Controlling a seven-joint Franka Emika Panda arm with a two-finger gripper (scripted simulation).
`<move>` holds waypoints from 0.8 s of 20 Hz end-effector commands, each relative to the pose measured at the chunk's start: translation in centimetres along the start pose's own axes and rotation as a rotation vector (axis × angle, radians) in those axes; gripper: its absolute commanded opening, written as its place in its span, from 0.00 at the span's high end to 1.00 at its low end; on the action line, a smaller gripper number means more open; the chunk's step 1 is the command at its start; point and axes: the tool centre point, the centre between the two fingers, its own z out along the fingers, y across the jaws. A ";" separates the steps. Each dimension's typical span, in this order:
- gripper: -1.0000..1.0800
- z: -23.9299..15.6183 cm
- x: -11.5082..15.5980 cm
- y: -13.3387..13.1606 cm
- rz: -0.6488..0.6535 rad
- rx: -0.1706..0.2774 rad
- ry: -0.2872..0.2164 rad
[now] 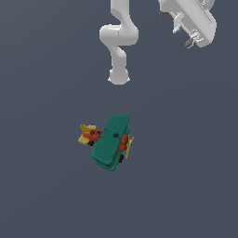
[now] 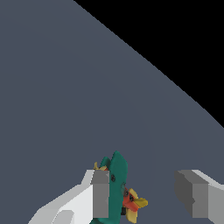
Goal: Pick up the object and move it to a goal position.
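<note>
Your gripper (image 2: 142,194) is spread wide and holds nothing. The toy biplane (image 1: 110,142) rests on the tabletop (image 1: 42,186), well apart from the gripper and below it.

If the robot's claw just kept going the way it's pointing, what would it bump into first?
Probably the toy biplane: in the wrist view it sits just ahead of the open gripper, near one finger. Depth is unclear, so the claw might hit the grey floor beside it instead.

Arm links (image 1: 119,35): smooth white rounded tubes, bulbous joints.
Hand housing (image 1: 193,18): white block, dark recesses.
Fingers (image 2: 99,194): white, boxy, tipped with flat grey pads (image 2: 192,192).
</note>
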 end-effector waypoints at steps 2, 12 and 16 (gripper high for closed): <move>0.38 0.2 -0.2 -1.2 -0.029 -0.034 0.030; 0.38 2.2 -1.8 -4.5 -0.126 -0.129 0.089; 0.38 3.6 -2.8 -5.7 -0.169 -0.165 0.103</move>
